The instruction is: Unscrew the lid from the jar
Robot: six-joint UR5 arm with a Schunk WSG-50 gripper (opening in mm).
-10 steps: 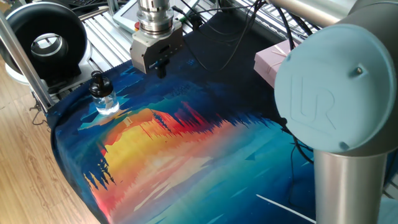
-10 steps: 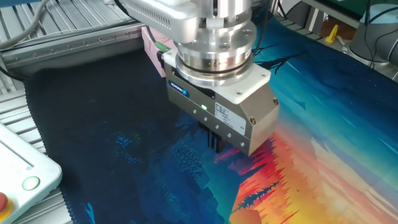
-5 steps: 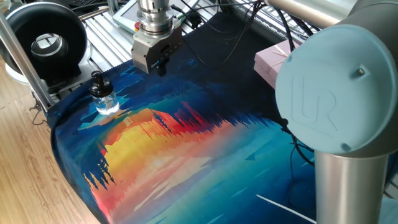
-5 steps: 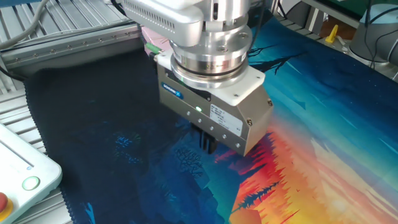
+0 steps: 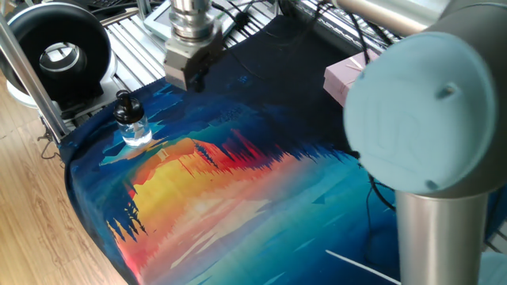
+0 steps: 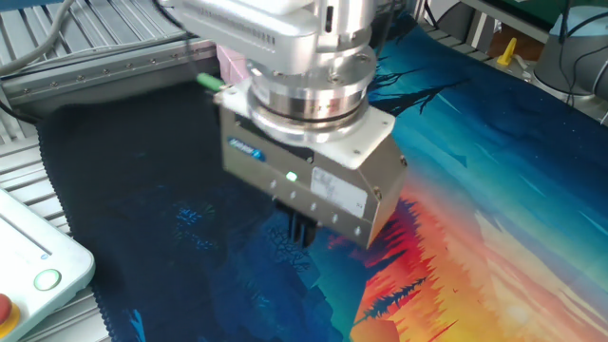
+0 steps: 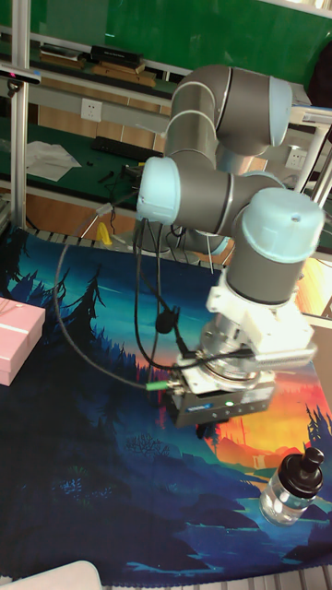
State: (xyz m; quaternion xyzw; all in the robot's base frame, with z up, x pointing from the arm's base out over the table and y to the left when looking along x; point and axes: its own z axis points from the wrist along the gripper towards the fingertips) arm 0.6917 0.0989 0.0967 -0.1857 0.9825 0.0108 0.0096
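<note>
Task status: nothing toward unscrewing is seen to be done. The lid (image 5: pixel 123 100) is seated on the neck of the jar (image 5: pixel 133 127), and the jar stands upright on the printed cloth covering the counter (image 5: pixel 261 214). No contact between the hand (image 5: pixel 194 78) and either item is seen in any view. Approach, grasp of the lid, the turning, and the lift-off are all judged to remain.

Hand state: the hand hangs empty above the dark blue part of the cloth. In the other fixed view the fingers (image 6: pixel 300 229) are seen as a narrow dark pair below the hand body, apparently drawn close together with nothing between them; some motion blur is present, so the gap cannot be judged finely.

Position of jar relative to hand: in one fixed view the jar is found to the left of the hand and nearer the camera, close to the left edge of the cloth, clearly apart from the fingers. In the tall fixed view the jar (image 7: pixel 291 489) with its lid (image 7: pixel 308 466) is seen at lower right, beside and below the hand (image 7: pixel 221 427), the lid top lying below the level of the hand body. The jar is not in frame in the other fixed view.

Judgement: a sideways travel toward the jar, with the fingers spread wide enough for the lid, is expected to be needed before any descent.
</note>
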